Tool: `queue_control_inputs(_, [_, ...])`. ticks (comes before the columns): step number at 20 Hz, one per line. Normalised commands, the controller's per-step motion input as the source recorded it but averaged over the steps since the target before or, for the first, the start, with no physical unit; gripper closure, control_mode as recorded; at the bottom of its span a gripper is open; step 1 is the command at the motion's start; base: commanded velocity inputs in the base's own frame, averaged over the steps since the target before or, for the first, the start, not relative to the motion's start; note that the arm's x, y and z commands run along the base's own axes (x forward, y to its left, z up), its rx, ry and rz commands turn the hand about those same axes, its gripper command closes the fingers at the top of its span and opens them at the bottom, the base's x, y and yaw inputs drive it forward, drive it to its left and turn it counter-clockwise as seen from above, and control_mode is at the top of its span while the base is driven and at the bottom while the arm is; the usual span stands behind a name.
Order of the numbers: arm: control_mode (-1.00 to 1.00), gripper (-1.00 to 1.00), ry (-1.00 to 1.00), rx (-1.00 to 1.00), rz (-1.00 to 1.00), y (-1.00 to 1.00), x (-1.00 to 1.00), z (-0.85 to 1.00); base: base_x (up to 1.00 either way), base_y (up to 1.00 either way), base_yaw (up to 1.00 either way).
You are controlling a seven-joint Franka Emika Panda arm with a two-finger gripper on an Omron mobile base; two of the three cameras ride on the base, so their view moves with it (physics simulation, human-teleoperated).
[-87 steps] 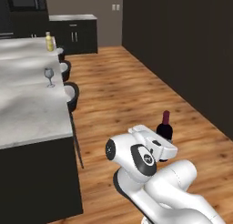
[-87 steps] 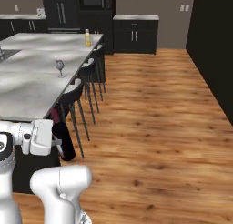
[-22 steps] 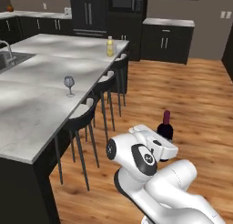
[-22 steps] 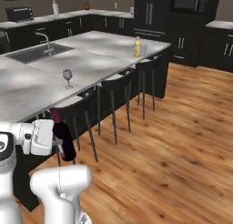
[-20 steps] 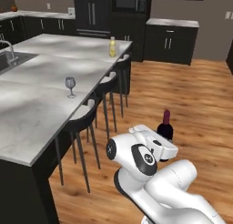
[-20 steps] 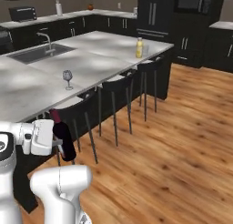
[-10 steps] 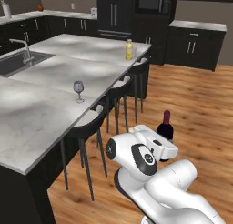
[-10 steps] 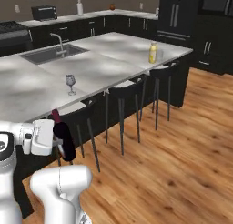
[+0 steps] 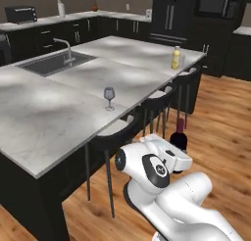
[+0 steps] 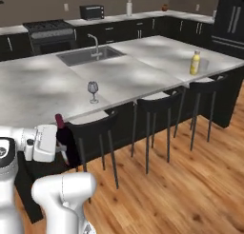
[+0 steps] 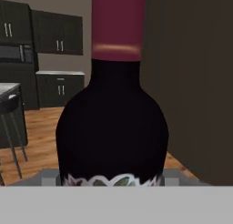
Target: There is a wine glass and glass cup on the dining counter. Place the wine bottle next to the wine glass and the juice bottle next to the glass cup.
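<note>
In the left base view the marble tabletop [image 9: 59, 117] spreads across the left and centre of the frame, with bare stone around the wine glass [image 9: 109, 97], which stands near the stool-side edge, and open wood floor [image 9: 225, 137] at the right. The sink [image 9: 49, 62] lies inset at upper left; the juice bottle [image 9: 176, 58] stands at the far corner beside the glass cup [image 9: 182, 61], which looks empty. My fingers [image 11: 109, 180] pinch the wine bottle [image 11: 112, 118], upright at lower centre, dark with a dark red neck.
</note>
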Motion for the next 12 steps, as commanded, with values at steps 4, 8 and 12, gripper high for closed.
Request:
queue_control_inputs(4, [1.00, 1.00, 0.00, 0.00, 0.00, 0.00, 0.00, 0.00, 0.53, -0.17, 0.41])
queue_control_inputs(8, [1.00, 1.00, 0.00, 0.00, 0.00, 0.00, 0.00, 0.00, 0.58, -0.19, 0.32])
queue_control_inputs(12, [1.00, 1.00, 0.00, 0.00, 0.00, 0.00, 0.00, 0.00, 0.67, -0.21, 0.19])
